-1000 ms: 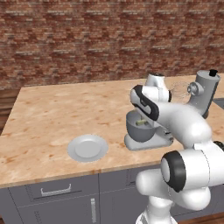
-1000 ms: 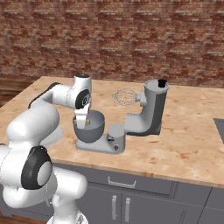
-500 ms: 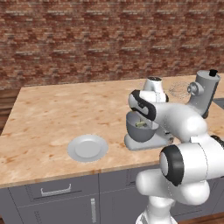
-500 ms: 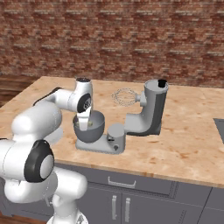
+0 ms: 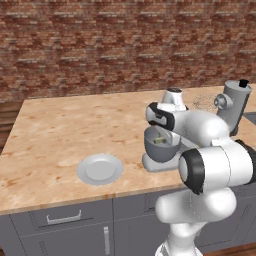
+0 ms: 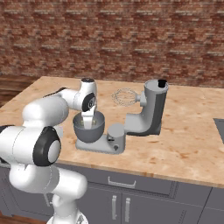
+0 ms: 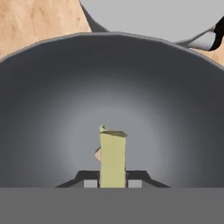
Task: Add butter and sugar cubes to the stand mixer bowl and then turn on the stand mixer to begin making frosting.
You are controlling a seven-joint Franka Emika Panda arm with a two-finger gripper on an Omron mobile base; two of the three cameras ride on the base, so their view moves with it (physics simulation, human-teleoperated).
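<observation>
In the hand view my gripper (image 7: 113, 183) is shut on the butter (image 7: 113, 157), an olive-yellow stick standing between the two dark fingertips. It hangs inside the stand mixer bowl (image 7: 52, 109), whose grey inner wall surrounds it. A small pale bit peeks out behind the stick; I cannot tell what it is. The sugar cubes are out of view. From the base, the gripper (image 5: 161, 137) dips into the bowl (image 5: 159, 150) on the flat base of the stand mixer (image 6: 151, 109). The head is tilted back with the whisk (image 6: 124, 97) raised.
A flat pale plate (image 5: 100, 169) lies on the wooden counter (image 5: 65, 130) left of the mixer, near the front edge. A black knob (image 6: 162, 82) sits on top of the mixer. A brick wall runs behind the counter.
The hand has sunk a little lower into the bowl with the butter still in its grip. The mixer and the plate have not moved.
</observation>
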